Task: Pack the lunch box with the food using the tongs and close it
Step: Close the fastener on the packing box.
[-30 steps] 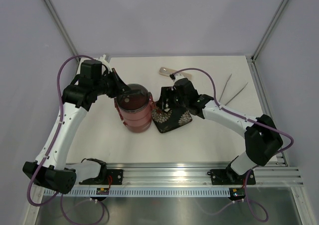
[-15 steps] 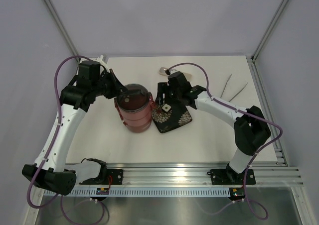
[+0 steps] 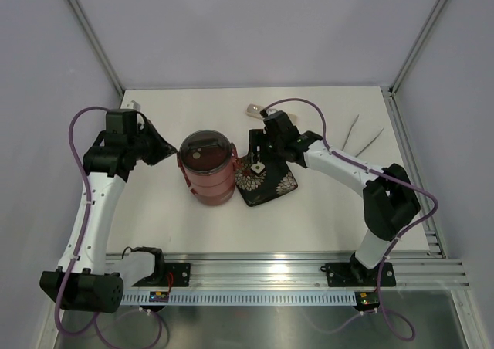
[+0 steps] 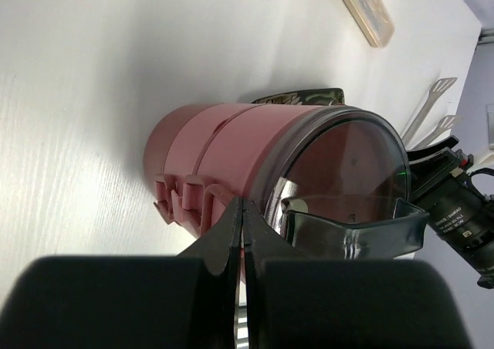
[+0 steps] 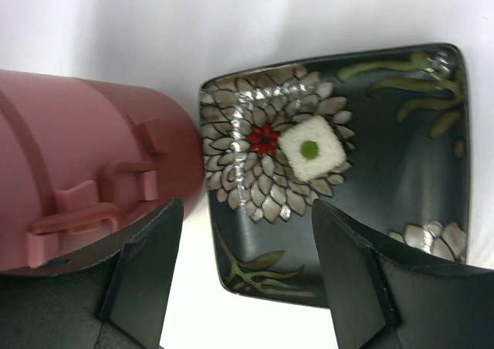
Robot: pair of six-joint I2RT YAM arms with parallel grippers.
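The lunch box (image 3: 207, 170) stands stacked on the middle of the counter (image 3: 324, 210), its grey lid on top. Just to its right lies the flowered black plate (image 3: 270, 185), bearing a white square (image 3: 257, 166). The right tool (image 5: 247, 279) hovers over that plate with its jaws apart. The left tool (image 4: 241, 227), pressed together, sits just left of the lunch box. The tongs (image 3: 361, 139) lie at the far right.

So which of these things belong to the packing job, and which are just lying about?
Job: lunch box, stacked and lidded; flowered plate; white square on it; tongs, lying off to the right, untouched.
Lying about: oblong case.
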